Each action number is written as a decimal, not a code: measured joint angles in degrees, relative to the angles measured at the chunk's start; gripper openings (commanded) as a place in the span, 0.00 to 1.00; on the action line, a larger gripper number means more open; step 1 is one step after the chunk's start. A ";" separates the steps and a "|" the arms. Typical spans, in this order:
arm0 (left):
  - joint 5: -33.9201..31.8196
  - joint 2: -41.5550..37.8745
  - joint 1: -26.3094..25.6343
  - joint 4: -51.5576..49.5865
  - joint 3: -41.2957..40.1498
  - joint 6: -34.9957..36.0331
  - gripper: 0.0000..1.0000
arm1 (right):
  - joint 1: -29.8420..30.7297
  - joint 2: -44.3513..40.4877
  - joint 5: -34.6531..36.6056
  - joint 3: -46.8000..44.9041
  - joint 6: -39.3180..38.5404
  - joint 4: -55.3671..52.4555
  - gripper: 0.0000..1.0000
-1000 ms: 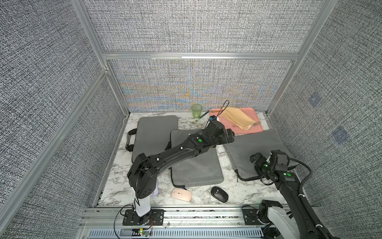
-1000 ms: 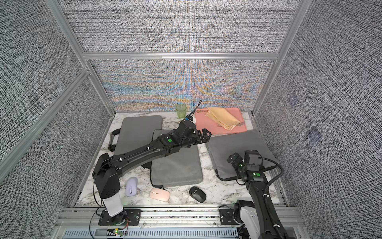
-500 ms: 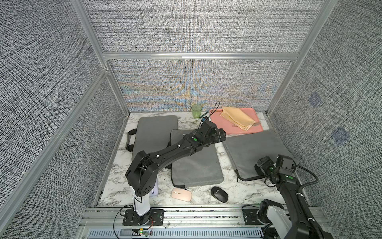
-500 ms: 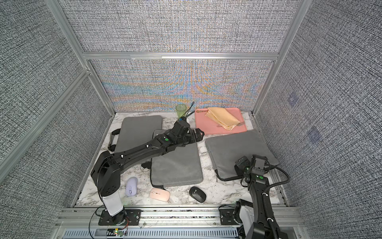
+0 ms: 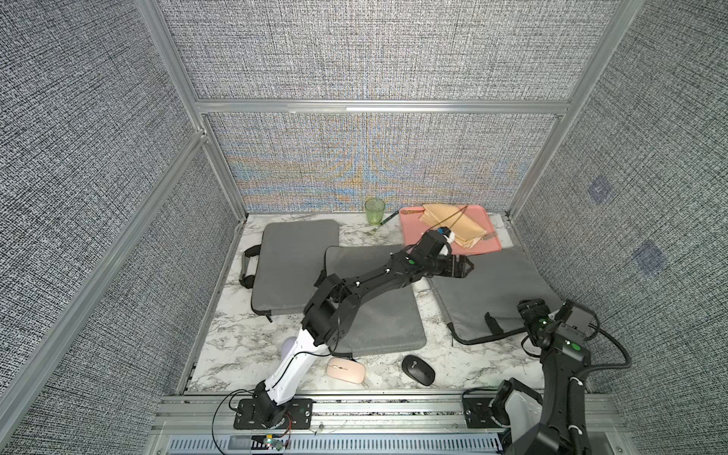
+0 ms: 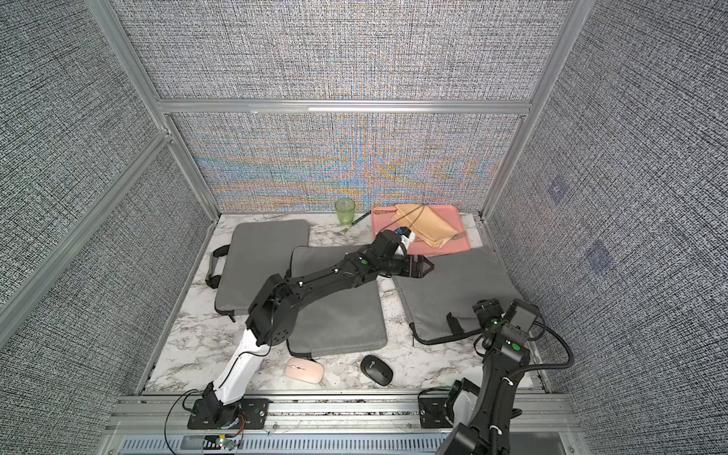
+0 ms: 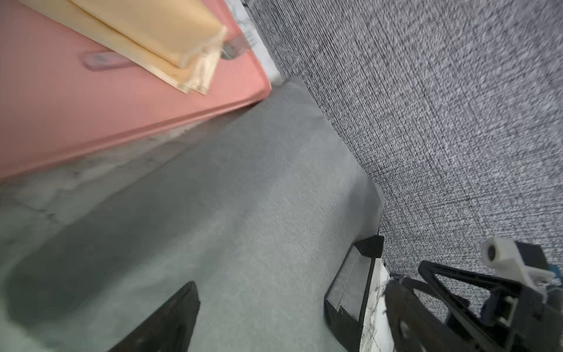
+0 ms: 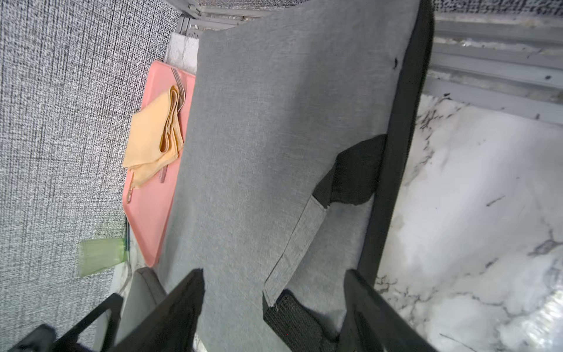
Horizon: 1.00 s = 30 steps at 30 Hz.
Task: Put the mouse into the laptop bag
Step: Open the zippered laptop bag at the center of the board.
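- Black mouse lies on the marble worktop, just off the near right corner of the middle laptop bag. We see it in both top views, outside every bag.
- We find a pink mouse just beside the near edge of the middle laptop bag, to the left of the black one and apart from it.
- A lavender mouse shows only in part behind the left arm, off the near left corner of the middle laptop bag.
- To the right of the middle laptop bag lies the right laptop bag, flat, with its handle on the side nearest the robot.
- The left laptop bag lies to the left of the middle laptop bag and farther back, meeting its edge.
- The left arm reaches across the middle laptop bag. The left gripper hovers past its far right corner, over the right laptop bag, fingers spread with nothing between them.
- The right gripper sits well to the right of the middle laptop bag. Its jaws stand apart and straddle the handle, and we cannot tell whether they touch it.
- Beyond the far right corner of the middle laptop bag we see a pink tray carrying a folded yellow cloth.
- A green cup stands beyond the far edge of the middle laptop bag.
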 measured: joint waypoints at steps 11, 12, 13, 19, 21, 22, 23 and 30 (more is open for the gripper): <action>-9.03 11.61 -9.62 -22.82 23.58 20.33 0.95 | -14.45 1.03 -10.93 -0.15 -3.39 -3.54 0.76; -9.79 11.98 -9.94 -23.45 23.61 21.57 0.95 | -15.50 2.21 -11.50 -0.17 -3.67 -3.30 0.76; -10.10 12.50 -10.29 -24.15 23.61 22.93 0.96 | -16.52 3.91 -12.26 -0.17 -3.67 -2.86 0.77; -10.19 15.41 -10.47 -26.38 24.13 26.80 0.98 | -16.72 13.64 -15.61 -0.20 -2.67 1.64 0.83; -9.25 15.98 -10.40 -26.49 24.81 27.10 0.99 | -16.20 16.20 -15.80 -0.85 -1.66 4.22 0.85; -8.48 16.20 -10.40 -26.43 25.11 27.12 0.99 | -15.69 17.31 -15.56 -1.22 -0.66 5.18 0.86; -7.85 16.37 -10.43 -26.25 25.22 27.21 1.00 | -14.71 18.51 -15.13 -1.55 -0.11 6.10 0.87; -1.79 17.97 -10.43 -22.67 25.90 26.40 0.98 | -4.17 29.46 -11.17 -0.70 4.13 15.28 0.87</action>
